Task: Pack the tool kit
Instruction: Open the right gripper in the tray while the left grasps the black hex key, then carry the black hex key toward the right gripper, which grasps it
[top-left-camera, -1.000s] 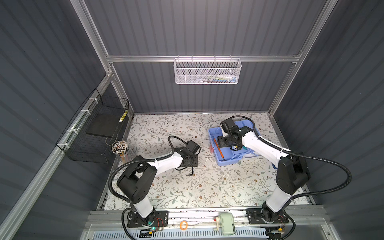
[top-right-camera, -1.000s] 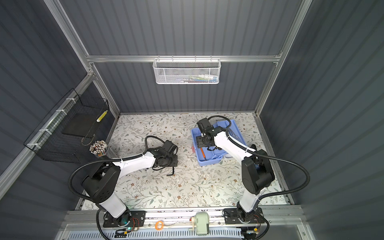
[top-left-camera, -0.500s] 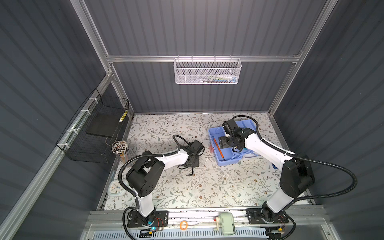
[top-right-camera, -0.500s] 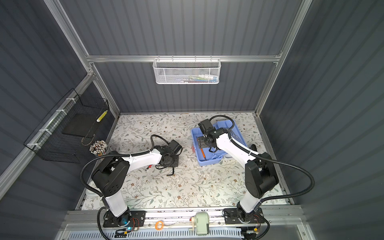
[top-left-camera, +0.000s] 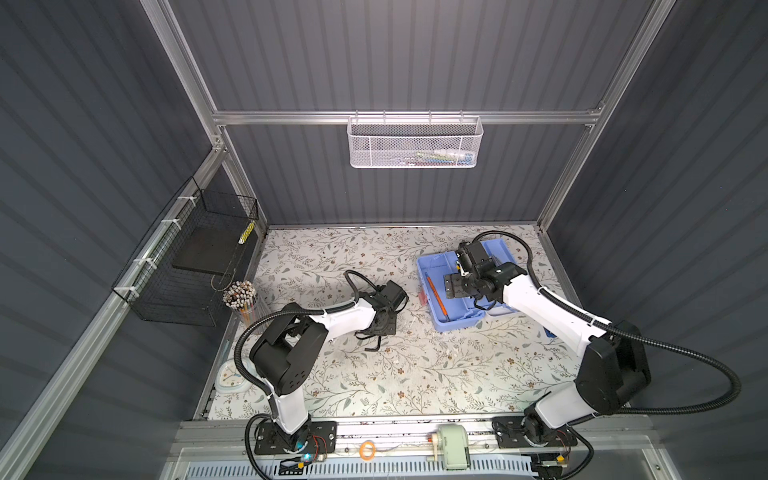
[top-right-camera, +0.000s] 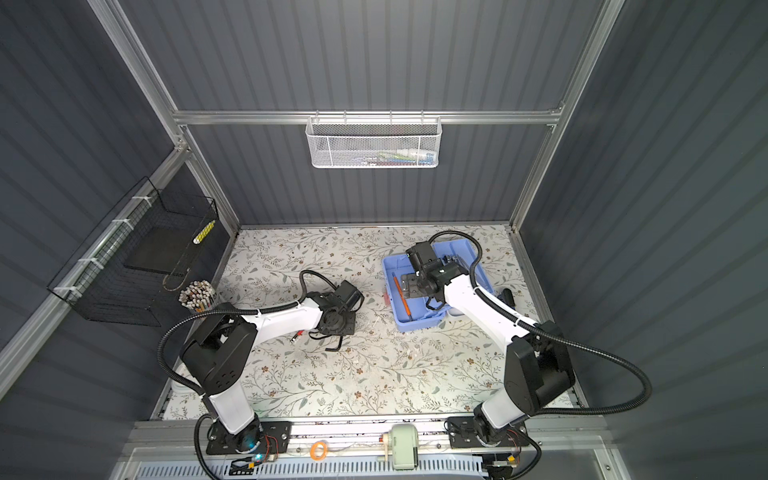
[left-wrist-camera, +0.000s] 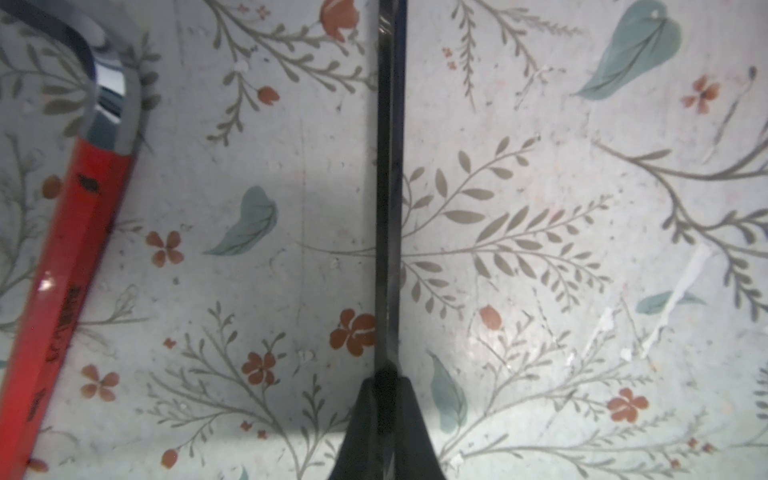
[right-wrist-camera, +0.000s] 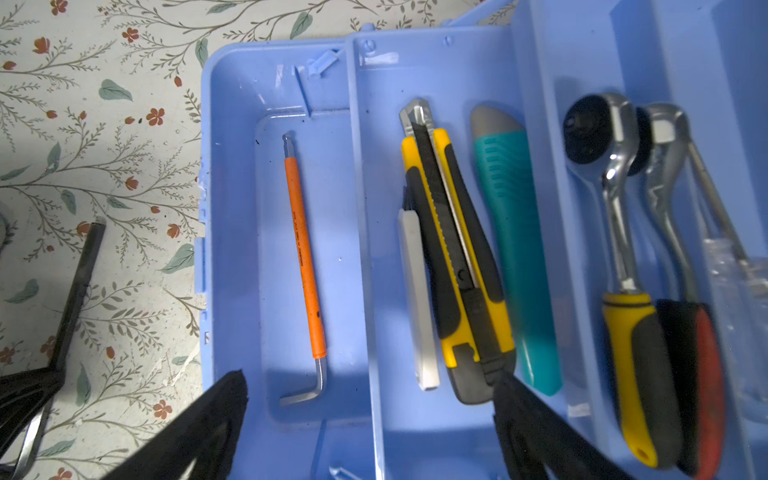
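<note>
Two pincers I see: left pincer (left-wrist-camera: 386, 374) clamped on black hex key (left-wrist-camera: 390, 187) on worktop (left-wrist-camera: 540, 166); right pincer (right-wrist-camera: 370, 378) apart above tool kit (right-wrist-camera: 206, 145).

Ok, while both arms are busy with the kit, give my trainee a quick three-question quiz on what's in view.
1. True or false: the orange hex key lies in the same compartment as the yellow utility knife.
2. The left claw is shut on: A nothing; B the black hex key; C the orange hex key.
3. In one word, is the right claw open or shut?

Key: 1 false, they lie in separate compartments. 2 B. 3 open.
</note>
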